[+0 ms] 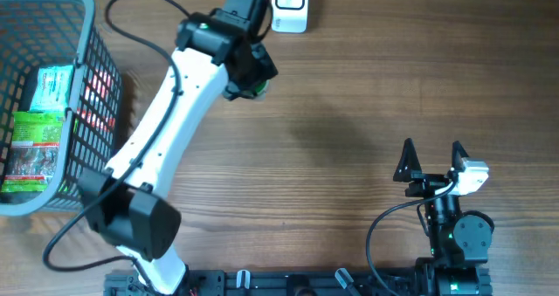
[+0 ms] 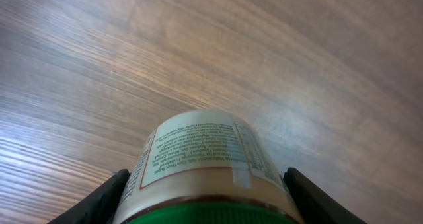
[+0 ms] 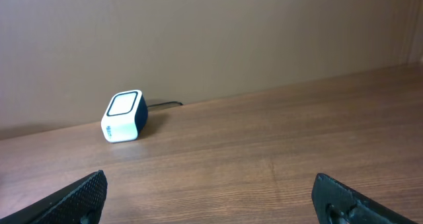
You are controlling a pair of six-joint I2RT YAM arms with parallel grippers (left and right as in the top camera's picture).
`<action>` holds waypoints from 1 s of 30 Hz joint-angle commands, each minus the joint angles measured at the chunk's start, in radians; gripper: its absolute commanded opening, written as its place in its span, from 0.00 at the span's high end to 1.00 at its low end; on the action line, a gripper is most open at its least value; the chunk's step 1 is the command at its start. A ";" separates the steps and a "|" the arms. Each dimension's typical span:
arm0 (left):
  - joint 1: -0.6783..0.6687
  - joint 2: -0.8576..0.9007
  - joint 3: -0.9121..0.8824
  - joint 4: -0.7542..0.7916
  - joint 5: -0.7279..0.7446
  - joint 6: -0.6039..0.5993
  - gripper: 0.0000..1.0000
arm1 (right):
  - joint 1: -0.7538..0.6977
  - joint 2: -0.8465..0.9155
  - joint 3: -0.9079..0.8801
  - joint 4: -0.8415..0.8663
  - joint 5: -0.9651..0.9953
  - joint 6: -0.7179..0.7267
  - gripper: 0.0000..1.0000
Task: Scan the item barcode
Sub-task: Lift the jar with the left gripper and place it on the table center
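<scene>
The overhead camera is looking straight down on the counter [image 1: 367, 95], the near side falling at the frame's bottom. The left wrist camera is pointing down at the counter past its left fingers [image 2: 92, 201], very close to the jar [image 2: 198, 151]. The right wrist camera is sitting low, facing far between its right fingers [image 3: 73, 197]; it is sharing the scanner [image 3: 123, 116] with the overhead view.

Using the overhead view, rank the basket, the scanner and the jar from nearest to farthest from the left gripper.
1. Jar: held in the left gripper, upper middle of the view.
2. Scanner: just beyond it, at the top edge.
3. Basket: well off to the left side.
</scene>
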 commanded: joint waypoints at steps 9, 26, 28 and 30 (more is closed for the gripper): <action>-0.165 0.204 0.017 0.050 -0.017 -0.104 0.43 | 0.005 -0.005 -0.001 0.005 0.002 -0.017 0.00; -0.285 0.347 0.017 0.141 0.021 -0.288 0.38 | 0.005 -0.005 -0.001 0.005 0.002 -0.017 0.00; -0.285 0.355 0.015 0.145 0.021 -0.286 0.32 | 0.005 -0.005 -0.001 0.005 0.002 -0.018 0.00; -0.285 0.360 0.013 0.143 0.033 -0.286 0.29 | 0.005 -0.005 -0.001 0.005 0.002 -0.017 0.00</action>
